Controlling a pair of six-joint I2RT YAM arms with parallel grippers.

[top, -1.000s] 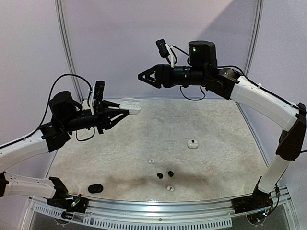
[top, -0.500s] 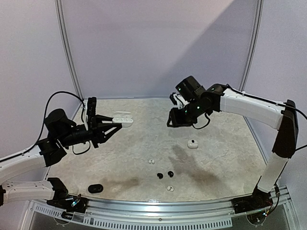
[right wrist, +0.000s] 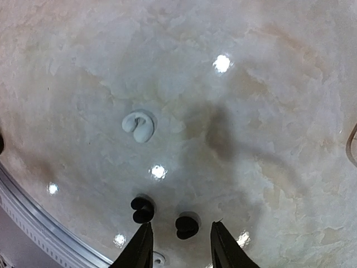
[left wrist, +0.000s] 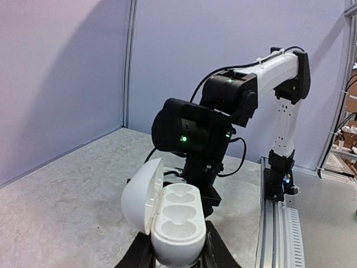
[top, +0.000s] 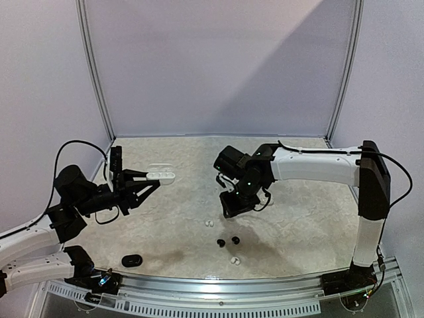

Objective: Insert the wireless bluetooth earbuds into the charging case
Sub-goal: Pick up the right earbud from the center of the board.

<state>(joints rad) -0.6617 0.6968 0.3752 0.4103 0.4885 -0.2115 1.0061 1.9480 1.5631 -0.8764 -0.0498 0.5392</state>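
Left side first: my left end effector (top: pixel 150 181) was clamped on the white oval plastic charging case (top: pixel 161 175), holding it in the air over the left half of the pale mottled surface (top: pixel 305 225). From the left wrist camera, the case (left wrist: pixel 177 215) sat right between my two dark fingers (left wrist: pixel 215 254). Its rounded lid (left wrist: pixel 140 195) was swung open to one side, and the two moulded wells in the base faced up.

Over to the right: my right end effector (top: pixel 232 205) pointed down over the middle of the surface, fingers apart. The tips were clear of the surface. In the right wrist view the two fingers (right wrist: pixel 139 248) framed a clear gap, and one of the two round glossy black earbuds (right wrist: pixel 186 226) lay on the surface right in that gap. The other black one (right wrist: pixel 143 209) lay just beside it.

One small white earbud (right wrist: pixel 139 125) lay by itself, a little farther in from the near edge. From above, that white earbud (top: pixel 209 223) sat just beside my right end effector, with the black buds (top: pixel 228 241) nearer the near edge.

Another white earbud (top: pixel 234 260) lay closer still to the near edge. A black oval case (top: pixel 132 260) rested towards the near-left corner, well apart from all the buds.
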